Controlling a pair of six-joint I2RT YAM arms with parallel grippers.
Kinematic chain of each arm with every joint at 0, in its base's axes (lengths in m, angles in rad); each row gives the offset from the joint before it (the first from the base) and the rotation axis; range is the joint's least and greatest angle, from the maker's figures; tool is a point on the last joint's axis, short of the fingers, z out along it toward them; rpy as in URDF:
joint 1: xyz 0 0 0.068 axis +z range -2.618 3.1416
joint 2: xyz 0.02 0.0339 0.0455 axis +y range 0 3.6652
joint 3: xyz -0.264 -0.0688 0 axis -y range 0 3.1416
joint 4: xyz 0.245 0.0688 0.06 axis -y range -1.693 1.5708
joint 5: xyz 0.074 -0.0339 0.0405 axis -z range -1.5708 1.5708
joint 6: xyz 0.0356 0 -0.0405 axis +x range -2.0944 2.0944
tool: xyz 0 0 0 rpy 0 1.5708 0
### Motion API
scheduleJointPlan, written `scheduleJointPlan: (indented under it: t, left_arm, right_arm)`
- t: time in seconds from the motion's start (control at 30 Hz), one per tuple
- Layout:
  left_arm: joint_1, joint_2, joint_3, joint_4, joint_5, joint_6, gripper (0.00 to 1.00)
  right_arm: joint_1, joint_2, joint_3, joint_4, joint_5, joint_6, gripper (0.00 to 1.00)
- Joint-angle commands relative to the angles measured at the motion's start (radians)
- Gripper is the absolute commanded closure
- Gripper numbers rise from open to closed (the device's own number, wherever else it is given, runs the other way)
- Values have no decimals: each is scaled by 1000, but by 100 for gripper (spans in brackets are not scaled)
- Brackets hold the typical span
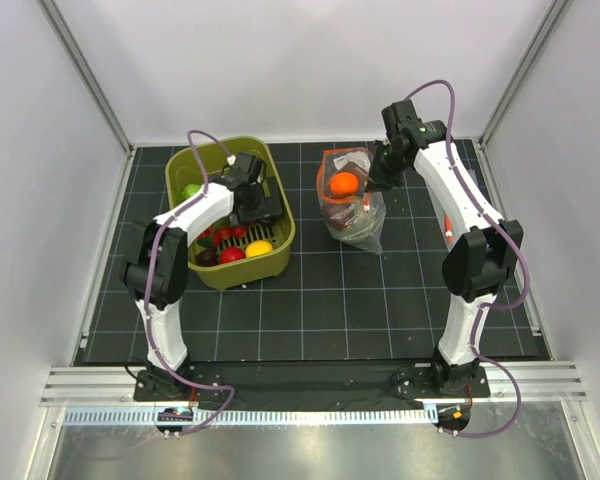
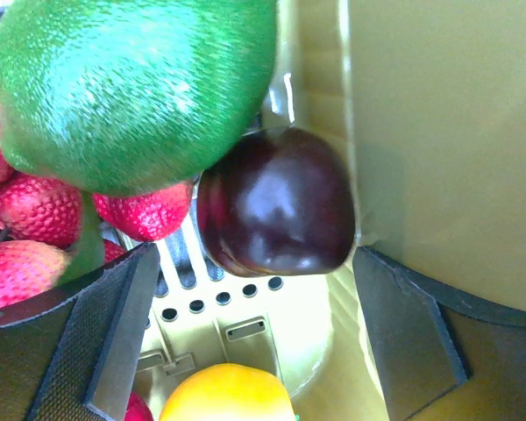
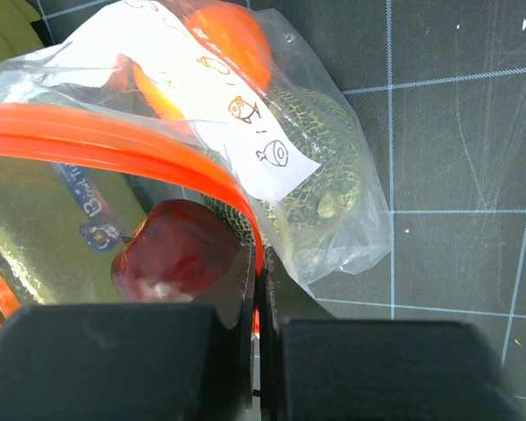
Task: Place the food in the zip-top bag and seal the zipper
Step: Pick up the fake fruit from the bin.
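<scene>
- The left tool (image 2: 259, 346) hangs inside the green basket (image 2: 438, 132) on the far left of the desk (image 1: 380, 300). Its fingers are spread wide and nothing is held between them.
- A dark purple plum (image 2: 276, 206) lies straight ahead of that tool, just past the fingertips and in line with the gap. One side of it rests against the basket wall, and the other touches a strawberry (image 2: 145, 215).
- The plum is roundish with no marked long axis, so turning the wrist looks unnecessary. A straight reach forward should bring the fingers around it.
- A big green lime (image 2: 131, 88) crowds the plum on the strawberry side and may get nudged by that finger.
- The bag (image 1: 355, 215) stands on the desk to the right of the basket. It already holds an orange (image 1: 344, 183), a mottled melon (image 3: 324, 158) and a dark red apple (image 3: 171, 250).
- The right tool (image 3: 256, 294) is clamped on the zipper (image 3: 114, 140) and holds the mouth up and open; the strip is not sealed.
- The left arm is far nearer the plum. Once gripped, the plum would have to travel right to the open mouth.
</scene>
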Motion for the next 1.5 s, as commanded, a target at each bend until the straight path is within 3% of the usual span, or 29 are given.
scheduleJointPlan:
  t: [0.0,0.17,0.27,0.5,0.6,0.8,1.07,1.23,1.47]
  left_arm:
    - [-3,-75,36,77,28,-3,5]
    - [-3,-87,43,87,62,-4,12]
    - [-3,-71,43,95,82,-3,3]
    - [-2,20,46,123,117,-10,4]
    - [0,76,62,136,125,0,10]
    - [12,146,113,135,137,11,33]
    - [18,36,119,144,115,53,57]
    - [18,-76,131,113,154,80,58]
    - [18,-190,165,136,370,31,58]
  right_arm:
    - [-4,-47,23,13,2,-6,99]
    - [-4,-39,35,9,-3,-5,99]
    - [-4,-36,35,6,-3,-9,99]
    - [-4,-26,49,2,-12,-8,99]
    - [-4,-24,47,2,-12,-5,99]
    - [-4,-27,55,-5,-3,-6,99]
    - [-4,-35,54,-5,5,-9,99]
    - [-4,-35,55,2,6,-8,99]
    - [-4,-26,61,7,-11,-3,99]
